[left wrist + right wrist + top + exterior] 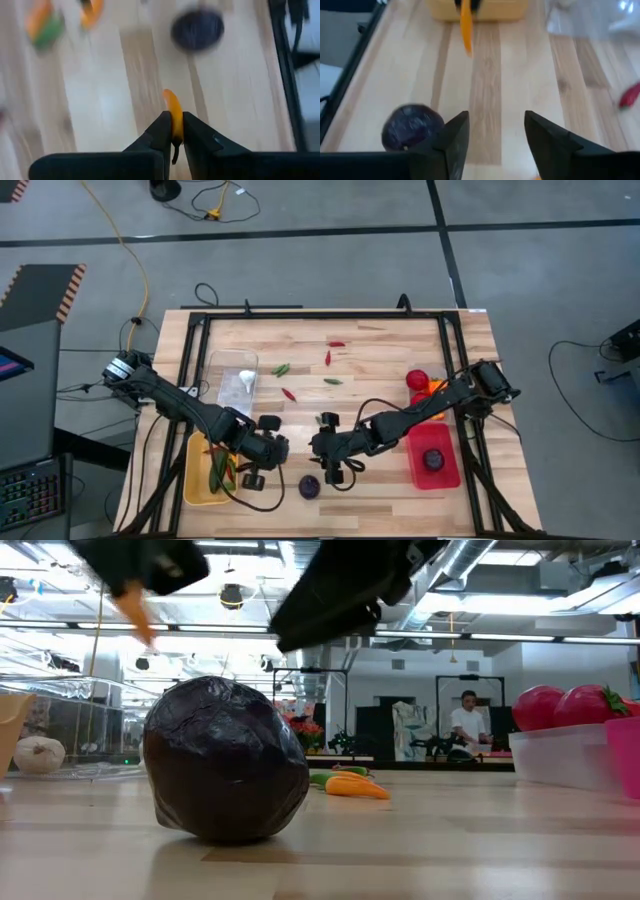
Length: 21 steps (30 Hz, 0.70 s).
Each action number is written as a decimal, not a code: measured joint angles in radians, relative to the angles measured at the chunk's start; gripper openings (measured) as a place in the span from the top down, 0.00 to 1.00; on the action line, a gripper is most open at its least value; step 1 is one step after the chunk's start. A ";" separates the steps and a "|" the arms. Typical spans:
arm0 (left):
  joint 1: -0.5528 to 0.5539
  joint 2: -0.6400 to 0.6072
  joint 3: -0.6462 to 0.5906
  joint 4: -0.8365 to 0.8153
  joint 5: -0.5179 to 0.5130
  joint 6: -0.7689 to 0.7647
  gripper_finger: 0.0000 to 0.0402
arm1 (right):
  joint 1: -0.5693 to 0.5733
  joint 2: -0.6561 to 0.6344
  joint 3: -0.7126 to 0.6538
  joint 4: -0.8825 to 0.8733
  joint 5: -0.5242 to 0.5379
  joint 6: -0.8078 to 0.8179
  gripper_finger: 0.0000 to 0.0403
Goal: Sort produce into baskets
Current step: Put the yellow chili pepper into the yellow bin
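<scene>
The left gripper (172,131) pinched a thin orange chilli (173,111) between its fingers, well above the table (380,350) beside the yellow bin (196,480). The right gripper (495,132) hung with its fingers parted and nothing between them, near a purple round (410,127) lying on the wood. A second purple round (433,460) sat in the red bin (445,477).

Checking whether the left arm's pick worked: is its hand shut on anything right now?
Yes. The left hand is shut on a thin orange chilli, which sticks out between its closed fingers, lifted above the table.
</scene>
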 joint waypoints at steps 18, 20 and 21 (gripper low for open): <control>-0.041 0.000 0.014 -0.600 0.289 -0.480 0.91 | -0.018 0.000 0.000 -0.122 0.002 0.049 0.43; -0.041 0.000 0.014 -0.617 0.287 -0.508 0.88 | -0.018 0.000 0.000 -0.122 0.002 0.067 0.43; -0.041 0.000 0.014 -0.621 0.282 -0.517 0.86 | -0.018 0.000 0.000 -0.123 0.002 0.070 0.43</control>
